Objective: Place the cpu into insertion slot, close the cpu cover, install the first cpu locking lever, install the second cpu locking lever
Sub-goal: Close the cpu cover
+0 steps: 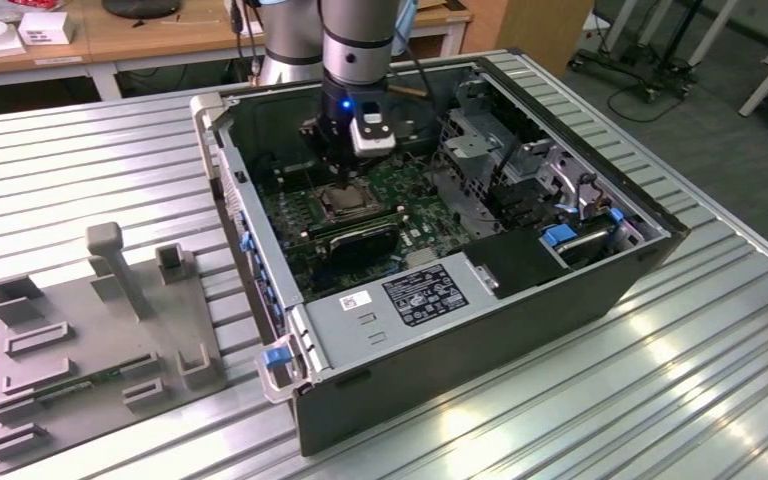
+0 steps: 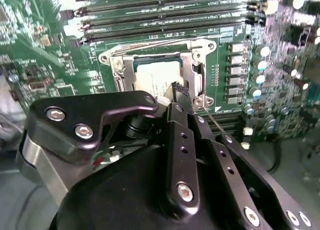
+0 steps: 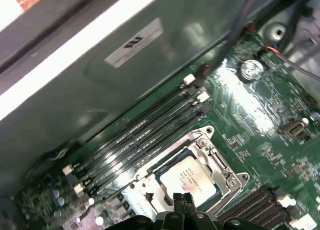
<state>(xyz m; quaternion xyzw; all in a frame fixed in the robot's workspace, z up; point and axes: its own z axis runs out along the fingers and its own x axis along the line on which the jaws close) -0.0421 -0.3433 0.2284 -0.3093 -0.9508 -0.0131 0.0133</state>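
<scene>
Exterior view: claw (image 1: 341, 182) down over the insertion slot (image 1: 348, 205)

At lower left of the frame a grey fixture tray (image 1: 91, 345) sits on the worktop (image 1: 704, 380). At centre is the open computer case (image 1: 491, 330), arm dropping in from above. In both wrist views the cpu (image 2: 155, 75) (image 3: 189, 179) lies in its slot, with the silvery cpu cover (image 2: 193, 70) framing it. The claw's fingers are pinched together, nothing visibly gripped.

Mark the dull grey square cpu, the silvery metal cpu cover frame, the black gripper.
Dull grey square cpu (image 3: 189, 182): first wrist view, middle of its face.
Silvery cpu cover frame (image 2: 186, 68): second wrist view, on one side rail.
Black gripper (image 3: 183, 199): first wrist view, between fingertips.
</scene>
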